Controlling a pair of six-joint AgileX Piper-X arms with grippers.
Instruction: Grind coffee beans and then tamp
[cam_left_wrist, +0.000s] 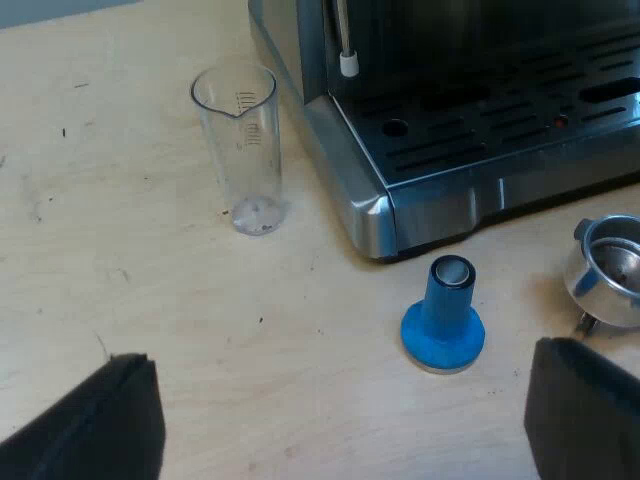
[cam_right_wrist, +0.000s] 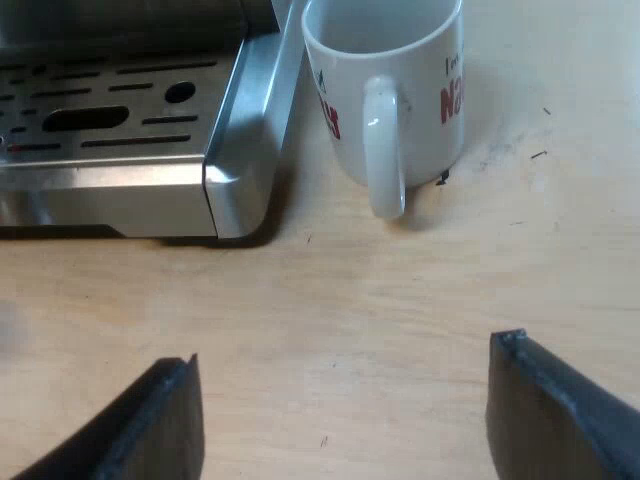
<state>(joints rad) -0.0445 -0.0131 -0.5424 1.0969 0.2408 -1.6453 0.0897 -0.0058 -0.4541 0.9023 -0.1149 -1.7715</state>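
Claws open above the surface, tamper and holder loose by the machine.

Our left claw (cam_left_wrist: 340, 370) hangs over the pale wooden surface (cam_left_wrist: 120, 250) with its two fingers spread wide and nothing between them. Just ahead of it the blue tamper (cam_left_wrist: 443, 320) stands upright on its flat base, near the corner of the espresso machine (cam_left_wrist: 480, 150) but not touching it. Close by the tamper, apart from it, lies what seems to be the bowl of the metal holder (cam_left_wrist: 610, 270), partly out of view. A clear measuring glass (cam_left_wrist: 245, 150) stands upright near the machine's side. Our right claw (cam_right_wrist: 345, 350) is likewise wide open and holds nothing. Beyond it a white mug (cam_right_wrist: 390, 90) with red lettering stands just beside the machine's other corner, its handle turned toward us.
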